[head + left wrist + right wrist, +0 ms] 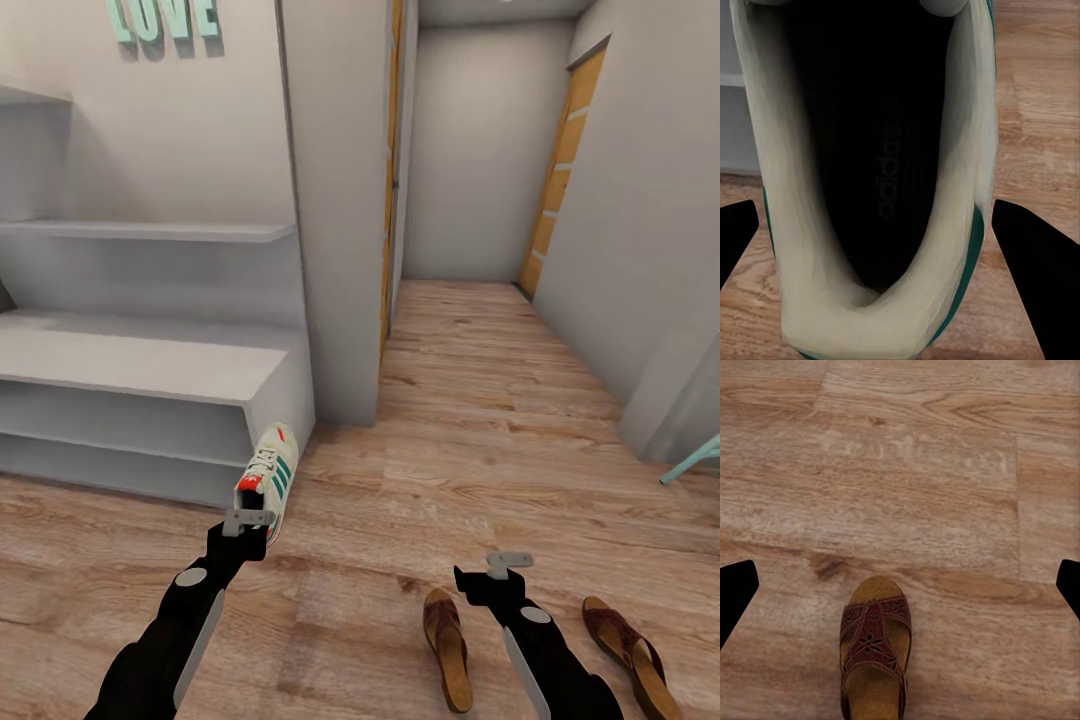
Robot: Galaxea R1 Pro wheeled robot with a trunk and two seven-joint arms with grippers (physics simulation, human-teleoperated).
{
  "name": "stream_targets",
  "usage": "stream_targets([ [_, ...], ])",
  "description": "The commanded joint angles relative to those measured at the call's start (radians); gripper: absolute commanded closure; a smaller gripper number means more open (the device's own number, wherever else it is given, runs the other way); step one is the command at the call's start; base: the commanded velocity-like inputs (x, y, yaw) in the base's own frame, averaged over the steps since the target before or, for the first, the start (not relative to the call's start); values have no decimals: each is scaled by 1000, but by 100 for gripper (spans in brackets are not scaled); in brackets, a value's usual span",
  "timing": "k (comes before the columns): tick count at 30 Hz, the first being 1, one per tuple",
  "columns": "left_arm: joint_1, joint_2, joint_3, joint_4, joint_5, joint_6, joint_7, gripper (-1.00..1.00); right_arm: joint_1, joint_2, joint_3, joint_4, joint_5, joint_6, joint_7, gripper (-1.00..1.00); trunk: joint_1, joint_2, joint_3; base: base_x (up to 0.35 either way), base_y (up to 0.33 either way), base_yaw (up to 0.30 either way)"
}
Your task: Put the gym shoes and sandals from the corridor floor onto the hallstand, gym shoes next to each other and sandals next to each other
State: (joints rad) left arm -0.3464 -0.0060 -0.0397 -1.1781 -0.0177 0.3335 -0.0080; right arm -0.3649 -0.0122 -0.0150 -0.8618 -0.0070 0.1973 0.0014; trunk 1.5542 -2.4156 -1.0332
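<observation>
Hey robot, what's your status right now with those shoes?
Left gripper closed, holding gym shoe's heel beside hallstand. Right gripper open, empty, above floor. Two sandals unpicked. Nothing in the way.

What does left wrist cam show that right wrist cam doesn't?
Left wrist: straight down into a gym shoe, its dark insole and pale collar between the closed left claw fingers, with a grey strip of the hallstand beside it.

Right wrist: one brown sandal lying below the open right claw, ungrasped.

Both: the wood-plank corridor floor and two dark fingertips at the frame edges.
</observation>
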Motion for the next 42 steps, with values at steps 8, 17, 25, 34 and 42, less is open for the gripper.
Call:
stream_targets([
  [8, 0, 0, 0, -2, -2, 6, -1, 100, 0, 0, 0, -2, -1, 5, 0, -100, 19, -35, -24, 0, 0, 0],
  [17, 0, 0, -26, -2, -2, 4, -3, 100, 0, -1, 0, 14, -3, -71, 1, -100, 47, -85, -68, 0, 0, 0],
  [25, 0, 0, -75, -2, -2, 4, -2, 100, 0, -1, 0, 112, -2, -189, 0, -100, 50, -87, -110, 0, 0, 0],
  [34, 0, -5, -73, -18, -2, 7, -2, 100, 0, -1, 0, 129, -2, -193, 1, -100, 54, -89, -154, 0, 0, 58],
  [42, 0, -26, -73, -52, -2, 7, -1, 100, 0, -1, 0, 130, -2, -193, 2, -100, 58, -91, -198, 0, 0, 121],
])
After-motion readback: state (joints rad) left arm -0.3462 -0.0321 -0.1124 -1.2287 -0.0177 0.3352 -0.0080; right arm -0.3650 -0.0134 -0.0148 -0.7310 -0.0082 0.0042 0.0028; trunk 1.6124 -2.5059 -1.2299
